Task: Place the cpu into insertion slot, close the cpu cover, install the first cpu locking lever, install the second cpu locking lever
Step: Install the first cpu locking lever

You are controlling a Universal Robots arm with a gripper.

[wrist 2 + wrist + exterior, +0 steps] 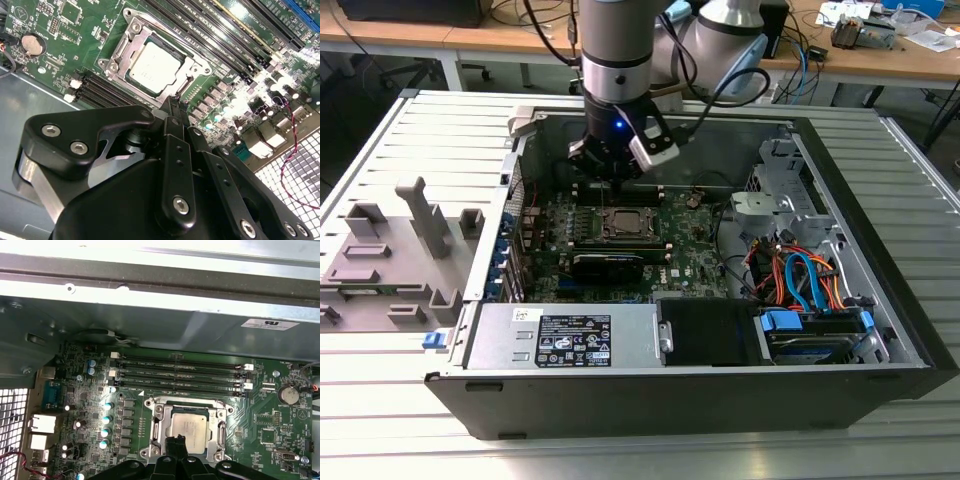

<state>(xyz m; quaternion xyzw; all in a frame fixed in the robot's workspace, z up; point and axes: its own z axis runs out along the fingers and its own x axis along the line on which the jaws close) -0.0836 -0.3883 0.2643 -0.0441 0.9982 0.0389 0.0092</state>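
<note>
The open computer case [840, 390] is lying on its side on the slatted table [380, 420]; the green motherboard [60, 45] is sitting on its floor, memory slots [180, 372] running beside the socket; the gripper [175, 107] is hovering just above the socket's edge, its fingers pressed together with nothing between them; the cpu cover [131, 34] is lying flat around the cpu [152, 67], which is sitting in the socket, pale top showing through the window.

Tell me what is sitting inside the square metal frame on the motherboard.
The cpu lies flat inside the metal frame, its pale silver top showing through the window in both wrist views. The gripper covers the frame's near edge. Whatever is under the chip is hidden.
</note>
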